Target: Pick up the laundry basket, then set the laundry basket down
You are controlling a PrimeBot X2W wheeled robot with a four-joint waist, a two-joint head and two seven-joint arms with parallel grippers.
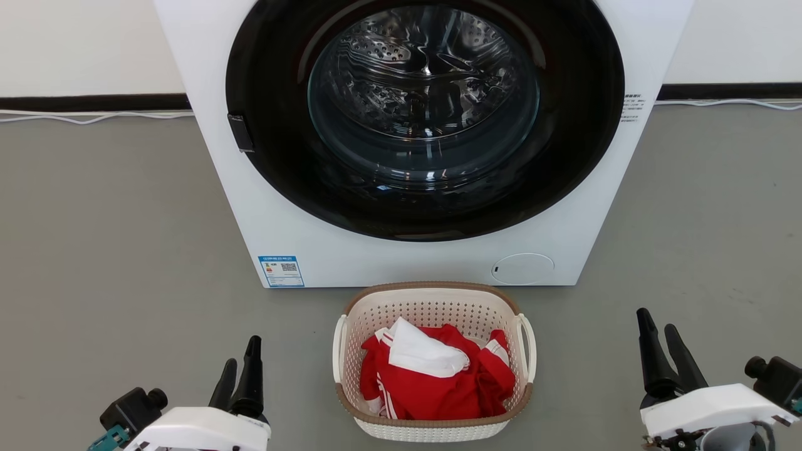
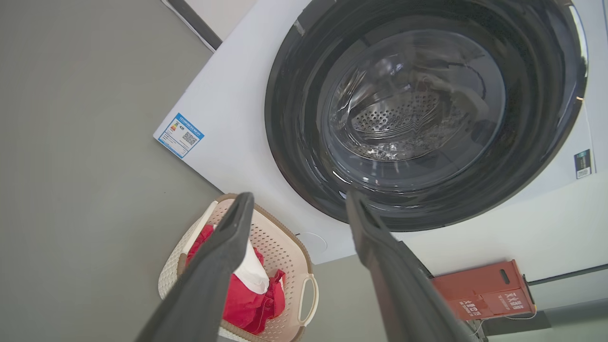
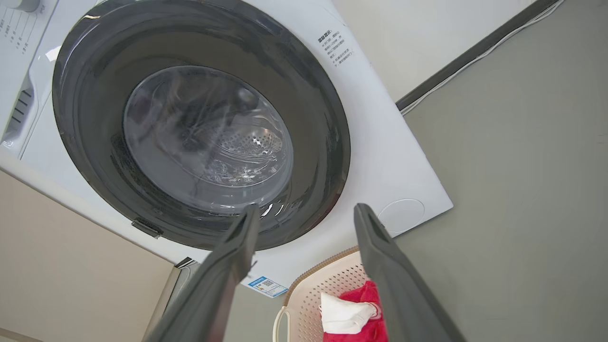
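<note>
The laundry basket (image 1: 432,300) is cream-white and perforated, with a brown rim and white loop handles. It stands on the grey floor just before the washing machine and holds red and white clothes. My left gripper (image 1: 241,360) hovers open at the lower left, well clear of the basket's left handle (image 1: 338,347). My right gripper (image 1: 661,329) is open at the lower right, apart from the right handle (image 1: 529,347). In the left wrist view the basket (image 2: 285,242) lies partly behind my open gripper (image 2: 297,199). In the right wrist view the basket (image 3: 327,285) shows between the fingers of my open gripper (image 3: 306,211).
A white front-loading washing machine (image 1: 351,250) with a dark round door (image 1: 423,106) stands right behind the basket. Cables run along the wall's dark skirting (image 1: 94,116). A red box (image 2: 484,289) sits beside the machine. Grey floor (image 1: 113,250) spreads to both sides.
</note>
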